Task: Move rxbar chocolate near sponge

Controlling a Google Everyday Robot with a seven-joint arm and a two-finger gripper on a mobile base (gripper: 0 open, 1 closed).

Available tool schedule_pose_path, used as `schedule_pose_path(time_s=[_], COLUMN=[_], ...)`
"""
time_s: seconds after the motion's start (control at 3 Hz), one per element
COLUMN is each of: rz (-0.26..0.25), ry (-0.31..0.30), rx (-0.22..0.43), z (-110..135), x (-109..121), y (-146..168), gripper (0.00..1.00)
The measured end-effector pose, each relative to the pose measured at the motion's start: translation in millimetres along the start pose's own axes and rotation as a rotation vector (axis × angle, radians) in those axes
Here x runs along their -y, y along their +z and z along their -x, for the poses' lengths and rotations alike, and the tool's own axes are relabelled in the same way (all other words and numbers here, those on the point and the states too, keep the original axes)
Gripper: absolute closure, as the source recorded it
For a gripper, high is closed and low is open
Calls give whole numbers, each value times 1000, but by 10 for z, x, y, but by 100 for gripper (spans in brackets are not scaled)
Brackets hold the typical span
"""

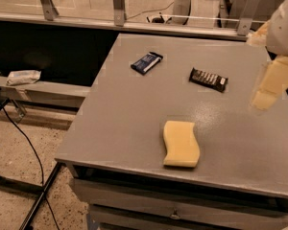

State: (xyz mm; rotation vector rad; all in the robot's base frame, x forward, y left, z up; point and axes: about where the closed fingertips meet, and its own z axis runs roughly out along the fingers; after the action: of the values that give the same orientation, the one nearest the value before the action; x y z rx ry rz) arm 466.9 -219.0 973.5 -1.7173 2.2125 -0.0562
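The rxbar chocolate (209, 79), a flat black-brown bar with pale lettering and a white end, lies on the grey table (134, 114) right of centre toward the back. The pale yellow sponge (181, 143) with wavy sides lies near the front edge, below and a little left of the bar. My gripper (271, 86) hangs at the right edge of the view, above the table, to the right of the bar and apart from it. It holds nothing that I can see.
A dark blue wrapped bar (147, 62) lies at the back left of the table. A glass railing with metal posts (118, 4) runs behind the table. A crumpled wrapper (22, 76) rests on a ledge at the left. Cables cross the floor at lower left.
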Motion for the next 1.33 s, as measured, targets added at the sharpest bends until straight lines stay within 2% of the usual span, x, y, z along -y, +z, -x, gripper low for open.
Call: schedule_pose_path(time_s=[0.33,0.67,1.0,1.33], rz=[11,28,41,53], ry=[18,88,133,175], rx=[63,115,120,110], z=[122,241,290,242], x=[501,1096,1346,1448], y=[263,826,1184,1432], gripper=[0,0,0,0])
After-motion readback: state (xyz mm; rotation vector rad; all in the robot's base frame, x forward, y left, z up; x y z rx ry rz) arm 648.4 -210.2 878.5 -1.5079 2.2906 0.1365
